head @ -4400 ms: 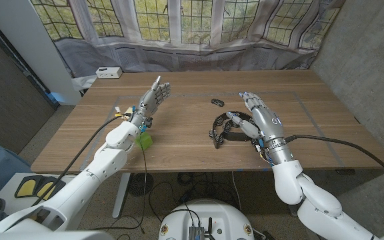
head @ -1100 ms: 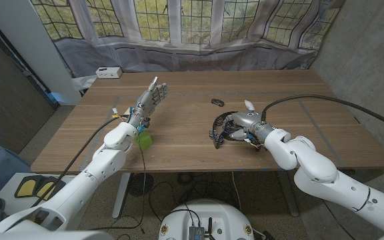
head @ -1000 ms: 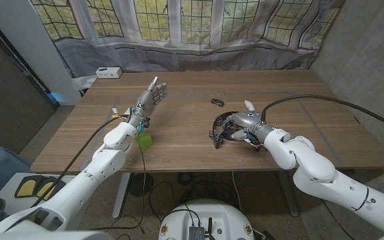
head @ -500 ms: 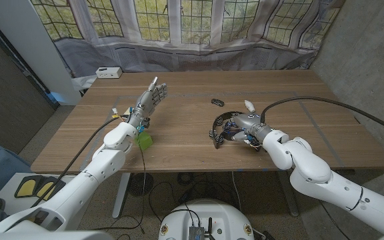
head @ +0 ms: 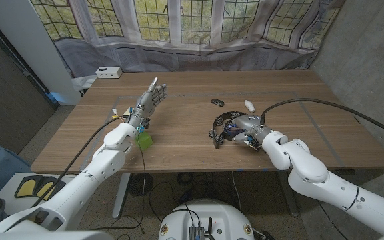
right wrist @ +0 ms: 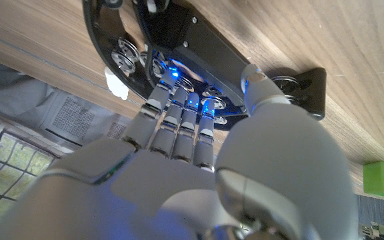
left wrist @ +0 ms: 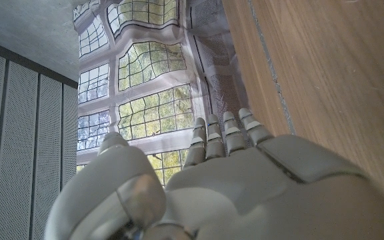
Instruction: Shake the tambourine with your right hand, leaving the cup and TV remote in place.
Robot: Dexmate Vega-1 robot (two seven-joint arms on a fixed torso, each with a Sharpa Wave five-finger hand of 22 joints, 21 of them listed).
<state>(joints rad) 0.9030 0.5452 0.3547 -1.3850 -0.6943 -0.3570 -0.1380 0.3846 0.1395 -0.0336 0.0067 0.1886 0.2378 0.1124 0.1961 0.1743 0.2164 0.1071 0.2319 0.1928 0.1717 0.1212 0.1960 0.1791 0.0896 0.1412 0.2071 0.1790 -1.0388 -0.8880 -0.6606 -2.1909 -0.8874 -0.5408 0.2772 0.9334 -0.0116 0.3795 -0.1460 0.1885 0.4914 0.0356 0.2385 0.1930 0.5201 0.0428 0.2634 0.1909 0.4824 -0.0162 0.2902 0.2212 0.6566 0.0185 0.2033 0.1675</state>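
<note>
Reaching over the tambourine [head: 227, 127], which lies on the table [head: 179, 143] near its middle, my right hand [head: 244, 127] has fingers at its rim but whether they grip I cannot tell; lifting and shaking remain, my left hand [head: 151, 100] raised, empty.

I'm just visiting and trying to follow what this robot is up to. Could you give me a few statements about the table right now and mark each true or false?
1. The right hand is at the black tambourine. True.
2. The left hand holds the green cup. False: it is raised with fingers apart, holding nothing.
3. The tambourine is lifted high above the wooden table. False: it lies on it.
4. A small white box sits at the table's far corner. True.
</note>
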